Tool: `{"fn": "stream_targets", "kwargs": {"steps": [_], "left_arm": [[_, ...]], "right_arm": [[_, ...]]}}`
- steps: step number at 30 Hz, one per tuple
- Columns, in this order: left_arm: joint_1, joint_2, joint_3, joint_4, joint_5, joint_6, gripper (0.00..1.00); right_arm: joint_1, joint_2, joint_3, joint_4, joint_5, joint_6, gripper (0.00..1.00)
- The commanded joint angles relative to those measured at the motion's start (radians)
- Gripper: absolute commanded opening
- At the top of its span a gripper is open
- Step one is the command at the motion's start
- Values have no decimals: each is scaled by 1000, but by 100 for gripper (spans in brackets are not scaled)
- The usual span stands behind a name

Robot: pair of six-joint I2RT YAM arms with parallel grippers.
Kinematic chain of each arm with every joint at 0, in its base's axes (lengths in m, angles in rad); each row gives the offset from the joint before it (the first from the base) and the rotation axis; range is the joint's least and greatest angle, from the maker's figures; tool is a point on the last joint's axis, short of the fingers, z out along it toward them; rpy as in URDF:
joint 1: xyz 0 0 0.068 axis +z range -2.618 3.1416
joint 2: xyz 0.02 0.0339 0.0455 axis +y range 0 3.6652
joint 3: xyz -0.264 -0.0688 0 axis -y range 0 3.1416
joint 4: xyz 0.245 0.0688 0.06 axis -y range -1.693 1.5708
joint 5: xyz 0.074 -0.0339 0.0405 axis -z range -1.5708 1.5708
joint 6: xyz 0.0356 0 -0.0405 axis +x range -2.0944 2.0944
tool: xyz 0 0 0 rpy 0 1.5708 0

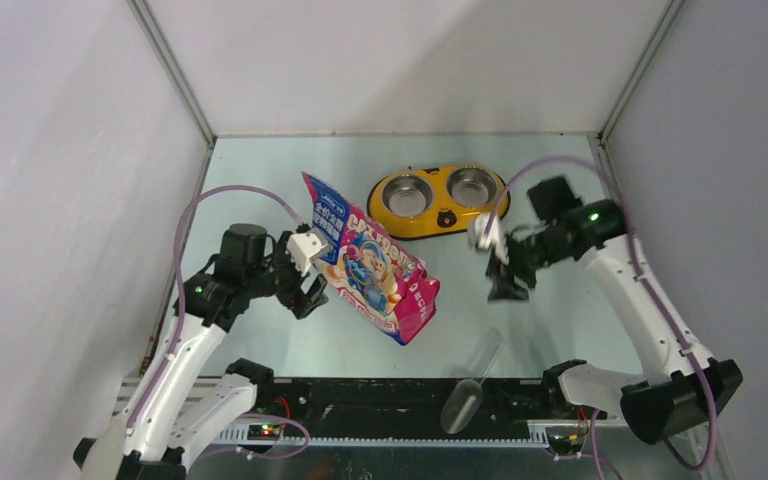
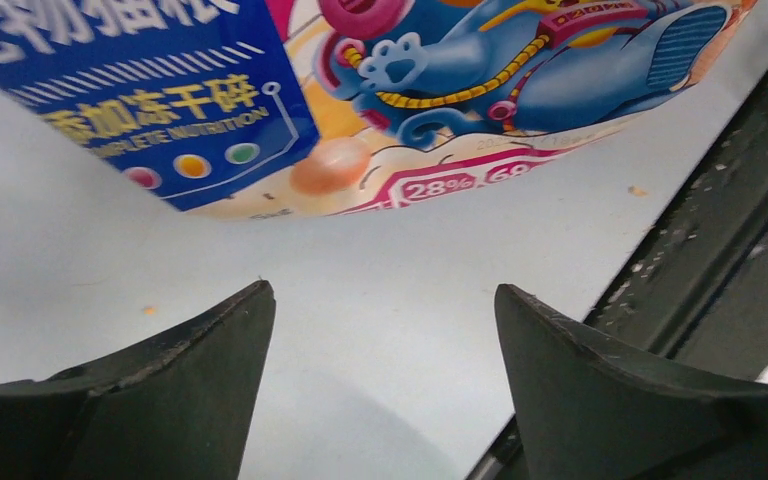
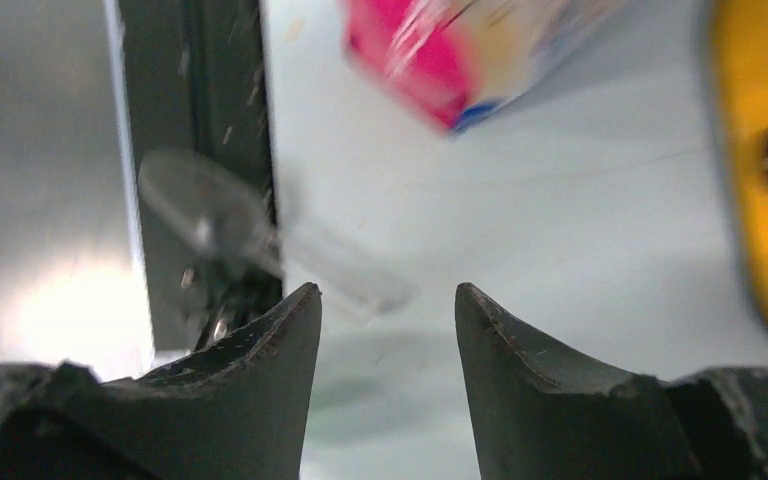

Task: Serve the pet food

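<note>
Mid-frame, pet food bag (image 1: 370,258); just left of it, left gripper (image 2: 380,295), jaws wide and empty; right of frame, right gripper (image 3: 385,290) parted too (nothing between); lower centre, clear scoop (image 1: 470,385).

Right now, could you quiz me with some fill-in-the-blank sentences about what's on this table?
The yellow bowl has ___ steel cups. Both cups are ___, with no food inside. The scoop is made of ___ plastic. Both arms' jaws stand ___, gripping nothing.
Missing words: two; empty; clear; open.
</note>
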Motion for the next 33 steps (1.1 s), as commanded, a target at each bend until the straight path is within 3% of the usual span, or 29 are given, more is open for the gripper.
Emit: {"fn": "stream_targets", "kwargs": {"steps": [1,5,11,25,27,33], "left_arm": [[8,-58,78,-31,-110,95,91],[8,-50,119,-107,-168,82,94],[8,-39,148,-119,-161,21,94],[11,-66,147,-60,-214,-1,93],[12,-67,147,-55,-214,-7,93],[15,-70,148,-44,-220,-13,92]], "right_arm": [[72,-72,-287,-46,139,-397,55],[214,-79,-439,-8,242,-475,53],[432,-48,-627,189,397,-551,53],[482,124,-707,365,426,-590,51],[481,146,-708,372,430,-594,48],[479,170,-708,389,435,-592,24]]}}
